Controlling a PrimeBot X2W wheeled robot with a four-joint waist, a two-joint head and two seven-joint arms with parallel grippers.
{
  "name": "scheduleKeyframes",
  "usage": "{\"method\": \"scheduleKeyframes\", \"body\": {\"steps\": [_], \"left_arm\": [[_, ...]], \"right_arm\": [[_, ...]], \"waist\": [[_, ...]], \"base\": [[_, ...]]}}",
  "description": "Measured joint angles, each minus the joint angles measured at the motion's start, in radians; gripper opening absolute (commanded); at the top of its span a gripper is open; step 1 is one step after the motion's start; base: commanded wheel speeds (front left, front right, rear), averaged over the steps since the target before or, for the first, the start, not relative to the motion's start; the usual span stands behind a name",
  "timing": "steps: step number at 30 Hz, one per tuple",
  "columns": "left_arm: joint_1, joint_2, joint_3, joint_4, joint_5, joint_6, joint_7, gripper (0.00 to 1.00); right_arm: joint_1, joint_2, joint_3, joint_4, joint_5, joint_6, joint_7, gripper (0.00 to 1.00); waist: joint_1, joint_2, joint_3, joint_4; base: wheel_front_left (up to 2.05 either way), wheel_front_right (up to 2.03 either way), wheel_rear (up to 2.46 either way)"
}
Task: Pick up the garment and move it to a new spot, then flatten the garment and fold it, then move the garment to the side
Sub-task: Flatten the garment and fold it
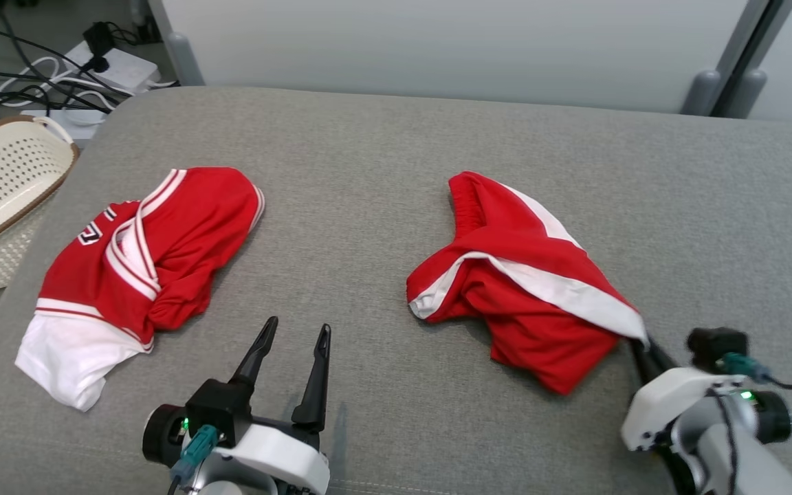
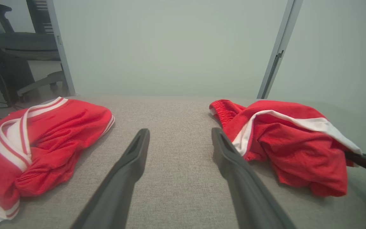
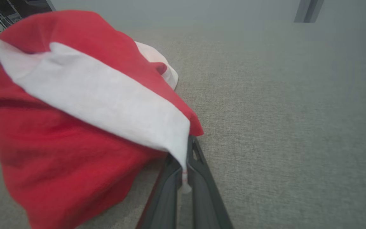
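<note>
Right gripper (image 3: 184, 156) clenched on the white-striped hem of the red shorts (image 1: 520, 289); left gripper (image 1: 299, 324) spread wide, empty.

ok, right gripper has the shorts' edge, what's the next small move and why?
Probably lift the right gripper a little: it is shut on the white-striped corner of the red shorts, whose bulk lies crumpled on the grey cushion; the left gripper is open, apart.

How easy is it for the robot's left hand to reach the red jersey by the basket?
Probably easy, yes: the left gripper is open and empty, with only bare cushion between it and the jersey.
</note>
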Motion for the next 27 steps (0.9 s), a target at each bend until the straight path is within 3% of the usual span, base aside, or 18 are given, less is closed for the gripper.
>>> {"method": "scheduleKeyframes", "body": {"steps": [4,10,13,22,27], "left_arm": [[-0.048,0.000,-0.051,0.061,-0.066,-0.017,0.000,1.00],[-0.150,0.000,-0.204,0.217,-0.119,-0.071,0.000,1.00],[-0.207,-0.002,-0.256,0.279,-0.141,-0.072,0.000,1.00],[-0.335,-0.003,-0.377,0.424,-0.211,-0.067,0.000,1.00],[-0.386,-0.004,-0.416,0.493,-0.229,-0.044,0.000,1.00]], "right_arm": [[0.004,-0.053,-0.119,-0.049,-0.070,0.000,0.000,0.00],[0.036,-0.052,-0.244,-0.093,-0.185,0.001,0.000,0.00],[0.035,-0.048,-0.295,-0.105,-0.242,0.001,0.000,0.00],[0.035,-0.008,-0.309,-0.129,-0.303,0.001,0.000,0.00],[0.034,-0.006,-0.303,-0.133,-0.303,0.001,0.000,0.00]], "waist": [[0.0000,0.0000,0.015,-0.038],[0.0000,0.0000,0.032,-0.089],[0.0000,0.0000,0.042,-0.110],[0.0000,0.0000,0.062,-0.169],[0.0000,0.0000,0.069,-0.192]], "base": [[0.00,0.00,0.00],[0.00,0.00,0.00],[0.00,0.00,0.00],[0.00,0.00,0.00],[0.00,0.00,0.00]]}}
